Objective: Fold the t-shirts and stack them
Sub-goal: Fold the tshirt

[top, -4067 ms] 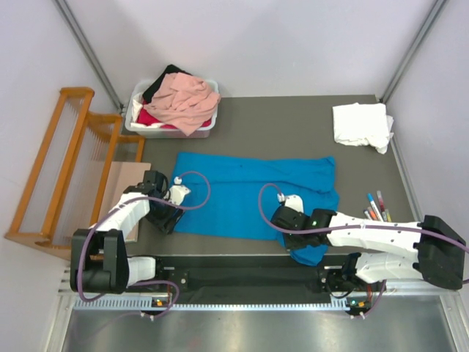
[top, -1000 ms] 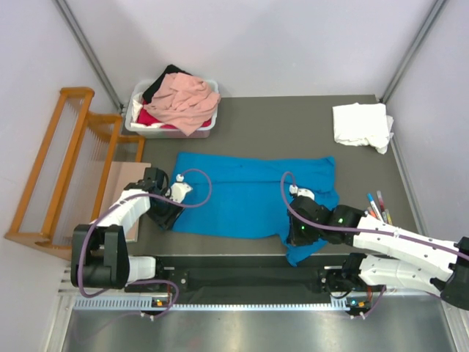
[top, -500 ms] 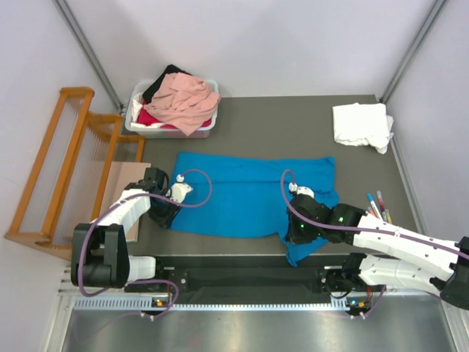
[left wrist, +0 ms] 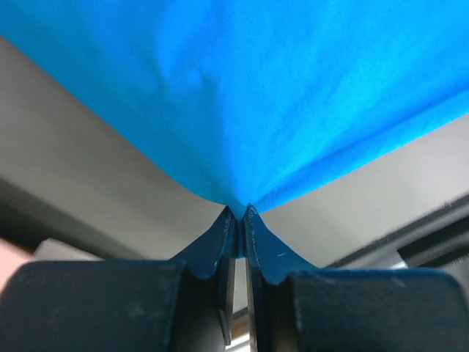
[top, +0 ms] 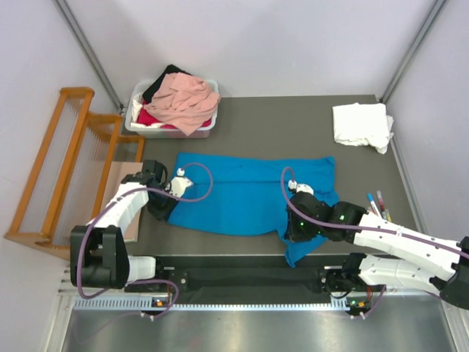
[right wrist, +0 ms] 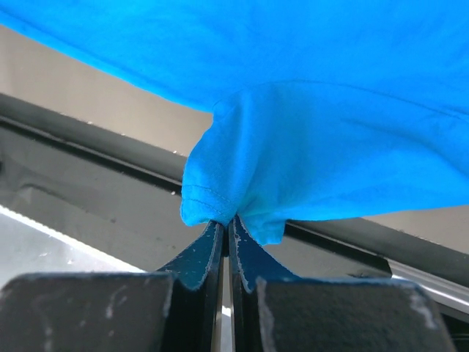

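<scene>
- Early days, by the look of it: only just past the first fold of the blue t-shirt [top: 242,192], spread wide across the middle of the table [top: 293,125], right in front of both arms.
- Got the left gripper [left wrist: 236,214] clamped tight on the tee's near-left corner. Easy to see in the left wrist view, with blue cloth fanning out of the closed tips.
- Same deal with the right gripper [right wrist: 223,222]: pinched down on a bunched bit of hem toward the tee's near-right end, with a blue flap dangling toward the table's near edge.
- Looks like both near corners picked up, probably to carry them over to the far edge for a lengthwise fold. Only the far side folded over yet, though.
- Tempted to count the white t-shirt [top: 360,125] in the far right corner as finished, maybe the start of the stack. Pretty lumpy, so can't really call it a neat fold.
- Plenty waiting in the white tub [top: 136,125] at far left: salmon-pink tee [top: 187,101] heaped on top, red tee [top: 150,117] and black tee [top: 156,86] poking out around it, all crumpled.
- Rough tally, then: one maybe done, one in hand, at least three to go, plus the stacking itself.
- Not part of the job: wooden rack [top: 66,161] off to the left, a few markers [top: 376,205] just beside the blue tee's right end.
</scene>
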